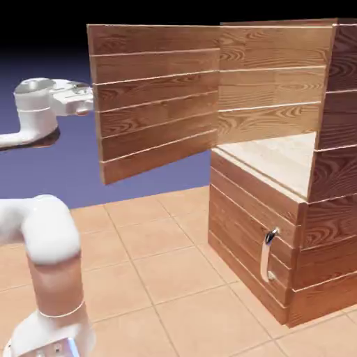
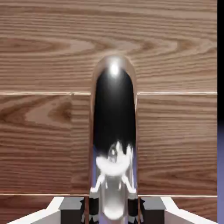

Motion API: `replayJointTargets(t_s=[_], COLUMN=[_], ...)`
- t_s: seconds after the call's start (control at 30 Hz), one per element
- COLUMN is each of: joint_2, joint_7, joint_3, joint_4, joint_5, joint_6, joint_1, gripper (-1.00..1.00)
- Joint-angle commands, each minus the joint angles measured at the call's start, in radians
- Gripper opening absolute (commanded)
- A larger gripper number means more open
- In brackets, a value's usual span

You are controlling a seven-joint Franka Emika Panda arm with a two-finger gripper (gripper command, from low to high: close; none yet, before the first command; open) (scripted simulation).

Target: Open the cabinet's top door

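Observation:
The cabinet (image 1: 328,209) of reddish-brown planks stands at the exterior view's right. Its top door (image 1: 157,97) is swung wide open to the left, showing a pale shelf (image 1: 282,157) inside. My white hand (image 1: 66,97) sits just past the door's free edge, and the door hides the fingers there. In the hand view the top door's curved silver handle (image 2: 113,131) runs up the middle in front of the planks. My gripper (image 2: 113,206) is shut on that handle, with a dark fingertip (image 2: 92,205) on each side of it.
The lower door (image 1: 244,223) is closed, with its short curved handle (image 1: 268,254) on the front. The arm's white links (image 1: 49,251) rise at the lower left over a tan tiled floor (image 1: 160,272).

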Motion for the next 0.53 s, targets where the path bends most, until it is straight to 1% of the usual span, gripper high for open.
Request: replayJointTargets(t_s=[0.0,0.2,0.47,0.5], joint_2=[0.008,0.034,0.019,0.019], joint_7=[-0.001,-0.023,-0.081,-0.081], joint_3=[0.027,0.170,0.306,0.306], joint_4=[0.036,0.254,0.531,0.531], joint_5=[0.014,0.082,0.133,0.133], joint_6=[-0.030,-0.194,-0.380,-0.380], joint_1=[-0.035,-0.248,-0.515,-0.515], gripper=[-1.00,-1.00,-1.00,1.00])
